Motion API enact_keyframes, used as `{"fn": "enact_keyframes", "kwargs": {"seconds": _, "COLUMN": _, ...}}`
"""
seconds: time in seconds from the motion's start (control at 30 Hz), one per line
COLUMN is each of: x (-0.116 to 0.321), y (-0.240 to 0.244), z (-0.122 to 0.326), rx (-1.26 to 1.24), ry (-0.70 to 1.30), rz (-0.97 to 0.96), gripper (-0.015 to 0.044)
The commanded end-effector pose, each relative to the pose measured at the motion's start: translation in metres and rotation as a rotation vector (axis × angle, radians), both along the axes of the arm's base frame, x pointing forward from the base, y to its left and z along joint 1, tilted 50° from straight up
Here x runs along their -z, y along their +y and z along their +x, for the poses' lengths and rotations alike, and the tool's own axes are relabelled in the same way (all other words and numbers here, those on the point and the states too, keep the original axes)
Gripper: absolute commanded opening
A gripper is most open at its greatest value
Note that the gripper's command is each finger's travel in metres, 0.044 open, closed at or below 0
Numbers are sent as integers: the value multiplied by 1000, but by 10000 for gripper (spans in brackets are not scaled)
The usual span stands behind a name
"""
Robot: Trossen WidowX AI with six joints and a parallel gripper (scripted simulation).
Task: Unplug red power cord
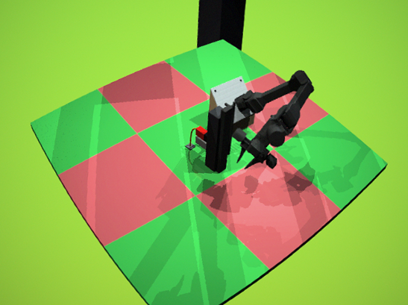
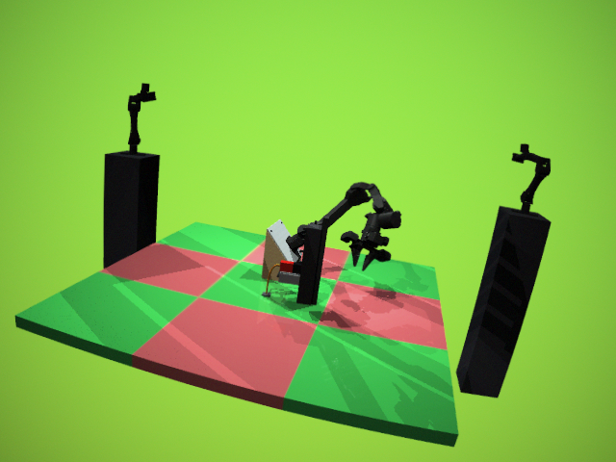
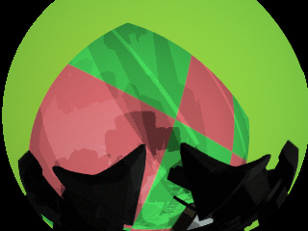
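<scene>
Checkered platform of red and green squares carrying a single black arm, seen from above, from the side and from the wrist. Near the platform's centre stands a tall black post; just behind it, a grey-topped wedge-shaped block with tan sides. The red plug sits on the grey power strip, on the far side of the post from the gripper, and appears seated in the strip. The red cord arcs from the plug down to a small dark end piece resting on a green square. The arm rises from beside the block, bends at a high elbow and descends with its gripper pointing downward, above the boundary between a green and a red square; the side view shows it clear of the floor. The gripper is well apart from the plug, cord and strip, with the post between them. The jaws stand partly closed with a gap between them and grip nothing; in the wrist view the two dark fingers frame only checkered floor. Two further black pillars beside the platform carry small camera mounts
</scene>
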State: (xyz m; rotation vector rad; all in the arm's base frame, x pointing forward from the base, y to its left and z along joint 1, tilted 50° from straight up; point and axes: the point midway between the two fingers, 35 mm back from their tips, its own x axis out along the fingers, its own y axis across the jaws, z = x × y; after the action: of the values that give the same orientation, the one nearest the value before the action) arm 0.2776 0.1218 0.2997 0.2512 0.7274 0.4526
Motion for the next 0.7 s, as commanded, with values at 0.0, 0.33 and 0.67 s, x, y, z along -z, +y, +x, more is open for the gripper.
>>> {"fn": "enact_keyframes", "kwargs": {"seconds": 0.0, "x": 12, "y": -18, "z": 31, "rx": 54, "ry": 23, "rz": -18, "gripper": 160}}
{"fn": "enact_keyframes", "kwargs": {"seconds": 0.33, "x": 75, "y": -113, "z": 108, "rx": 318, "ry": 171, "rz": 7, "gripper": 160}}
{"fn": "enact_keyframes", "kwargs": {"seconds": 0.67, "x": 181, "y": -188, "z": 92, "rx": 568, "ry": 612, "rz": 217, "gripper": 160}}
